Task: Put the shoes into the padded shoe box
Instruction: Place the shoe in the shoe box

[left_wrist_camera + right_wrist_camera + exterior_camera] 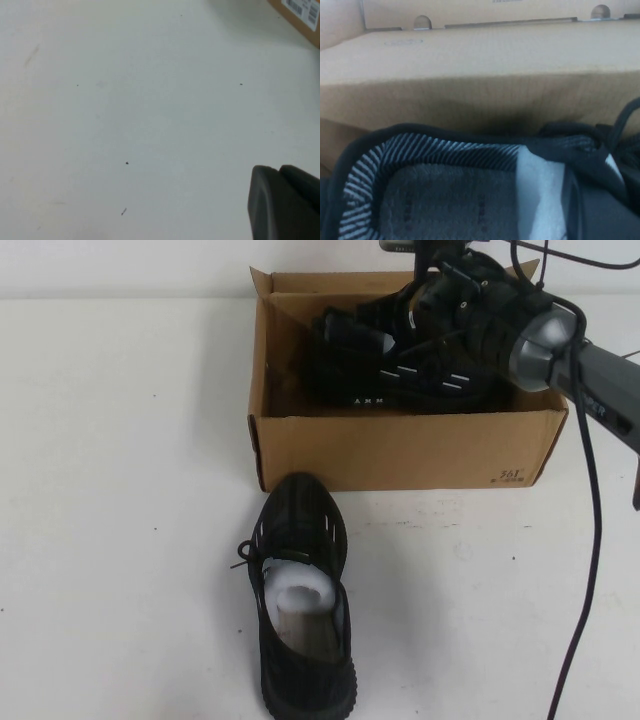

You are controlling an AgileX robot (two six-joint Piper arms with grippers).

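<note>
White table (120, 540), right hand (440, 330) in padded shoe box (400, 450), left hand (285, 205) hovering.

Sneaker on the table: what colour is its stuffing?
White, inside the black sneaker; clearest in the high view.

Box (400, 445), upper centre: brown corrugated cardboard, small dark print at lower-right corner; white barcode label w/ black bars in left wrist view. Shoe on table (303, 595), lower centre: black knit, white dashes on sides, black laces, grey lining, white stuffing. Shoe in box (400, 365): black, white dashes; collar striped grey/white. Table (120, 490): white, few dark specks. Right hand (470, 305), upper right: black, silver-grey joint. Left hand (287, 205): black.
</note>
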